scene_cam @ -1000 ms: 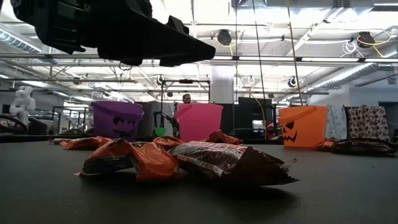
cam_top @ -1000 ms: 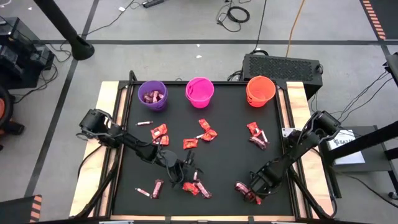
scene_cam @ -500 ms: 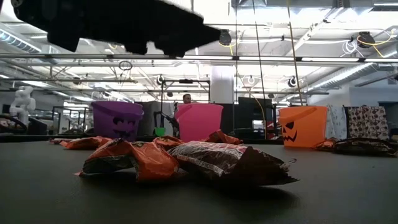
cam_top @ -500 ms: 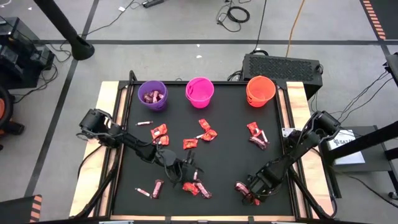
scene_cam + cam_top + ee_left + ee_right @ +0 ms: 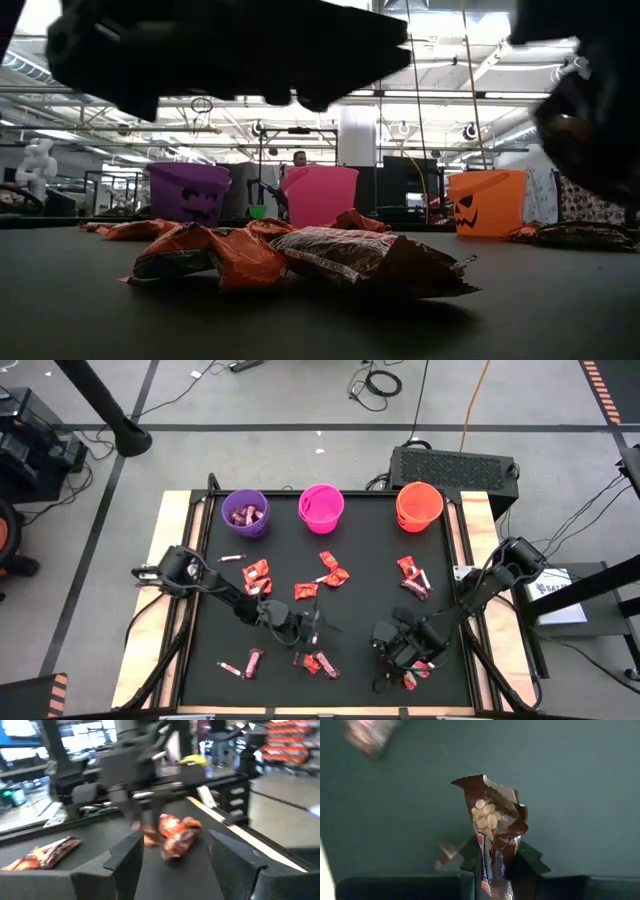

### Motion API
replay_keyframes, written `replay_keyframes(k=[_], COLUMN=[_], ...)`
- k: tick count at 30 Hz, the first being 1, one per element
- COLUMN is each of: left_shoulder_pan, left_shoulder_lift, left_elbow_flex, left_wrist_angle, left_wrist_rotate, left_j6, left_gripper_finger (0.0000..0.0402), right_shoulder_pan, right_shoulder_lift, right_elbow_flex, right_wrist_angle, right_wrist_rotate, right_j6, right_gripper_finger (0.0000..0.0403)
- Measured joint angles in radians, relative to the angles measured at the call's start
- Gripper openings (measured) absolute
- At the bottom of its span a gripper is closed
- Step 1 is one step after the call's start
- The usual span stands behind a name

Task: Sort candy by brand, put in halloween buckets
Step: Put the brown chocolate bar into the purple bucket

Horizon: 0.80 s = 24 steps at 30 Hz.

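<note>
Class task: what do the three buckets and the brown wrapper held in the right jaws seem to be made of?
Buckets, purple, pink, orange: likely moulded plastic, with smooth, evenly coloured walls. Wrapper in the right gripper: apparently thin glossy printed film, crinkled, with a jagged crimped end.

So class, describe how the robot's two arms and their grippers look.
Both arms are dark, slim and jointed, with black cables along them. The left gripper has two flat, dark, angular fingers; the right gripper has the same dark fingers. No markings show.
</note>
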Motion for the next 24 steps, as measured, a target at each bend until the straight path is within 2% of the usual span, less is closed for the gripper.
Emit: replay_keyframes(k=[6, 9, 24], left_shoulder_pan=[0.017, 0.018, 0.020], left_shoulder_lift=[0.104, 0.144, 0.150], left_elbow_flex=[0.114, 0.152, 0.162], left_wrist_angle=[-0.008, -0.026, 0.005], left_wrist_rotate=[-0.009, -0.009, -0.029], left_j6=[-0.132, -0.158, -0.157], left_gripper_finger=[0.0221, 0.0221, 0.0221], right_shoulder_pan=[-0.017, -0.028, -0.054], right_shoulder_lift=[0.000, 0.000, 0.001], right_elbow_flex=[0.000, 0.000, 0.000], right_wrist_angle=[0.212, 0.262, 0.263], right_wrist_rotate=[0.111, 0.124, 0.122], right_j6=[-0.172, -0.223, -0.237], right_gripper_finger=[0.0065, 0.0065, 0.0066])
